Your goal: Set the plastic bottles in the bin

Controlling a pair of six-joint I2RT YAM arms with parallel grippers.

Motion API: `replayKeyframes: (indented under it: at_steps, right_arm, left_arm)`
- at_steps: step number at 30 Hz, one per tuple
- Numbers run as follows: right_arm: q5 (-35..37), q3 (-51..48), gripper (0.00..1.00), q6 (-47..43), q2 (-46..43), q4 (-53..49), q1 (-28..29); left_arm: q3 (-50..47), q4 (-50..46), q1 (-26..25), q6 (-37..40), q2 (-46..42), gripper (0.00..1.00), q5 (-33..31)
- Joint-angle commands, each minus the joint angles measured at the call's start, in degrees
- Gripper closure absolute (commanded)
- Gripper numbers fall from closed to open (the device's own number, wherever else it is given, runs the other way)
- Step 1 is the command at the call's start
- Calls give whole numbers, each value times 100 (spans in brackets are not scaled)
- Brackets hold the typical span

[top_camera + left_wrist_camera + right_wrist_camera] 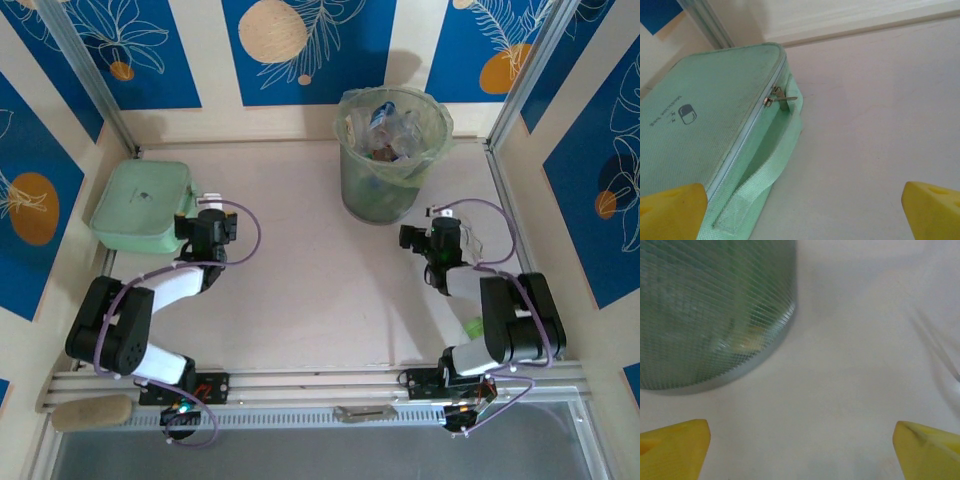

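**Both tools empty, bottles heaped in the bin**

The right tool stands spread wide with nothing between its fingers, low over the bare bench. The bin is ahead of it and to its left, near but not touching. A faint clear shape lies ahead to its right. It may be one more bottle, but it is too blurred to say. A small green thing sits back beside this arm's base, equally hard to name.

The left tool is also spread and empty. A flat green case lies ahead and to its left, strap handle turned toward the tool. The case is no part of the job, so this arm looks parked.

The bottles fill the bin up to its rim. They are jumbled and point every way, with no shared long axis. The bin stands upright, mouth up. Its bag is folded over the rim, likely to hold the mouth open.
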Motion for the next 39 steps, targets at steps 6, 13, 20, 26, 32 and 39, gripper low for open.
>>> replayKeyframes:
  at_steps: [6,13,20,26,32,39]
  right_arm:
    - [-608,-36,9,-177,77,903,-281]
    - [-486,-366,1,-38,253,1623,-344]
    - [-459,-378,1,-58,288,1692,-337]
    - [-460,-378,1,-58,274,1668,-334]
    - [-453,-388,1,-66,272,1690,-327]
    - [-454,-387,1,-67,272,1687,-326]
  left_arm:
    - [411,-1070,68,318,94,1,-58]
    - [-725,1848,85,913,516,1,416]
    - [-1230,2315,721,374,328,1,1818]
    - [-1486,2908,1036,144,604,1,2389]
    - [-1466,2959,1036,151,648,1,2330]
    - [-1402,2852,1036,120,663,1,2199]
